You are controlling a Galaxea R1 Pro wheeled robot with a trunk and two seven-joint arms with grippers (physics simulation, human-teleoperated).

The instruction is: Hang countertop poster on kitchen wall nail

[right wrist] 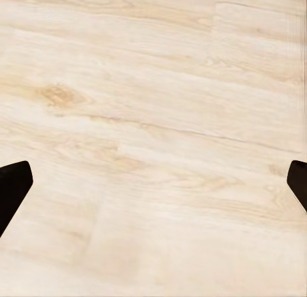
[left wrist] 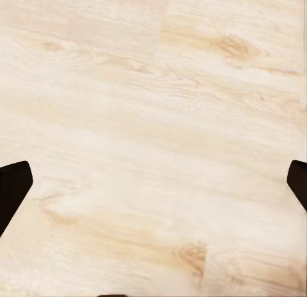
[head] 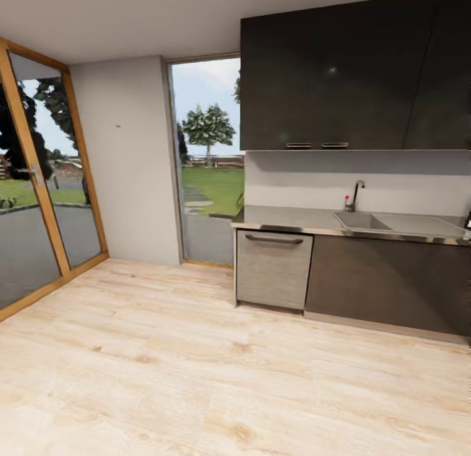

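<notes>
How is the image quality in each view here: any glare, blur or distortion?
Head view: even daylight, faint glare spots on the dark upper cabinets, wide-angle stretch at the door frame, a tiny dark nail barely resolved. Both wrist views: soft, evenly lit wooden floor, dark fingertips at the edges.

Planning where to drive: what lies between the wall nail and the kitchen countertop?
In the head view, between the wall nail and the kitchen countertop lie plain grey wall and a tall window onto the garden.
</notes>
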